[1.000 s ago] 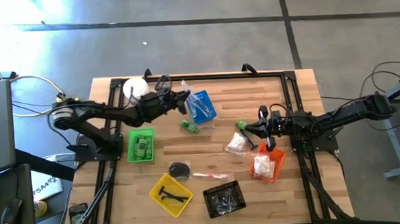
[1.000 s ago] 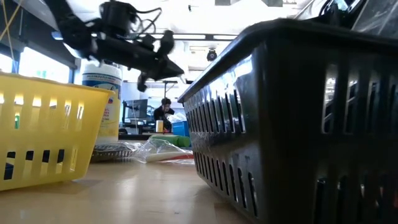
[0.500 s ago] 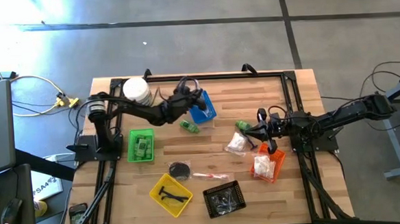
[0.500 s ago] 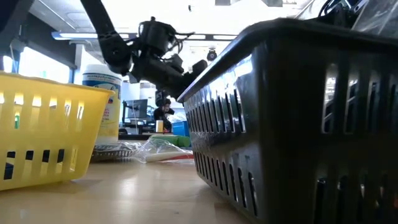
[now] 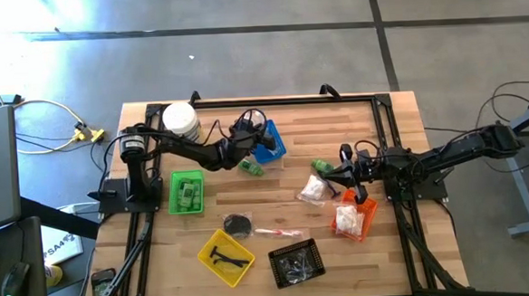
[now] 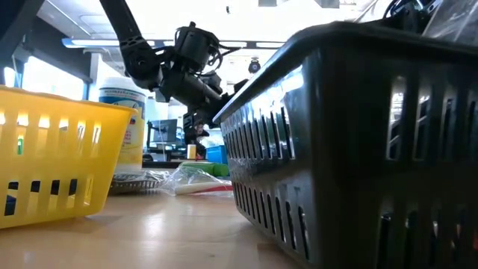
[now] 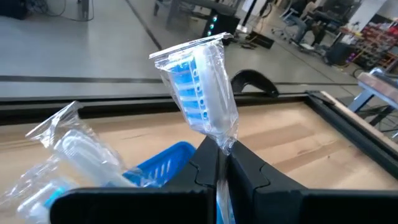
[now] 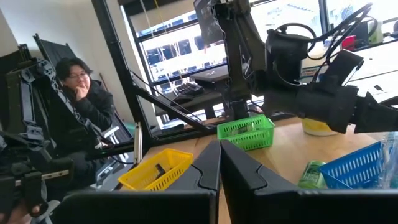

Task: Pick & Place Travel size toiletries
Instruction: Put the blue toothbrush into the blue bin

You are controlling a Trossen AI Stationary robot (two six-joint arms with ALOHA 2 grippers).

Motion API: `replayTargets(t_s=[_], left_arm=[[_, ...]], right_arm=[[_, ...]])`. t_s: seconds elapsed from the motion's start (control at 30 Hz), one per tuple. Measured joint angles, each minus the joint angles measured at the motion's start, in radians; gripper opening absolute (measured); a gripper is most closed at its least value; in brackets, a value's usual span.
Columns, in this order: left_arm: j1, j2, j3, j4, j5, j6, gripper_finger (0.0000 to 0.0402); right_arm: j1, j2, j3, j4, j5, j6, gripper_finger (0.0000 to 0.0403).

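From above, the left end effector (image 5: 249, 138) hangs at the blue tray (image 5: 272, 144); it was already there a second ago and has since come lower. Its wrist view shows the fingers pinched on a wrapped toothbrush (image 7: 200, 93), probably best released low inside the tray. The right end effector (image 8: 219, 163) waits closed, empty, near the orange tray (image 5: 366, 217).

Bright overhead light; low view bg blown out, foreground blurred.

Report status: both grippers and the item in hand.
Left gripper shut on wrapped toothbrush, above blue tray. Right gripper shut, empty, beside orange tray. Nothing in the way.
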Motion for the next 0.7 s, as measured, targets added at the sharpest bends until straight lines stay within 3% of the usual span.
replayTargets(t_s=[0.37,0.53,0.7], left_arm=[[0.002,0.000,0.000,-0.066,-0.037,-0.017,0.0046],[0.002,0.000,0.000,-0.067,0.038,-0.017,0.0049],[0.002,0.000,0.000,-0.096,0.042,-0.015,0.0050]], right_arm=[[0.000,0.000,0.000,0.000,0.000,-0.002,0.0004],[0.000,0.000,0.000,0.000,0.000,-0.003,0.0004],[0.000,0.000,0.000,0.000,0.000,-0.003,0.0004]])
